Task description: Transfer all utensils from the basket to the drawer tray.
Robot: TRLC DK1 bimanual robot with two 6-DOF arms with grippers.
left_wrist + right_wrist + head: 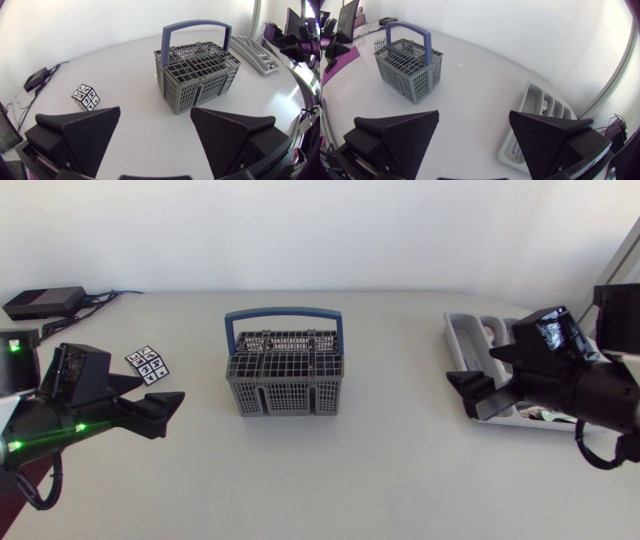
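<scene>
Basket [285, 375] sits mid-desk: grey plastic grid, blue hoop handle [284, 312] arching over its middle. We see no utensil poking above the grid in any view. Its cells look empty from above, but the deep ones are hard to read.

Drawer tray [465, 330] lies well right of the basket, partly under our right arm [580, 380]. One pale pinkish item [546, 104] shows in a compartment at the tray's end nearest the basket. Something pale shows at the tray's other end [545, 416], too small to name.

Handling, our guess: any cutlery left would be light, stiff and slick, so pinch across the shaft near the top and lift straight up. The basket is light and may slide or tip if a piece snags the grid. The hoop blocks a drop over the centre, so enter to one side of it.

Left arm [60, 395] is well left of the basket, jaws wide apart, nothing in them. Right jaws also spread wide, holding nothing, pointing toward the basket from above the tray.

Marker cube [148, 364] is left of the basket on the desk [380, 470].
</scene>
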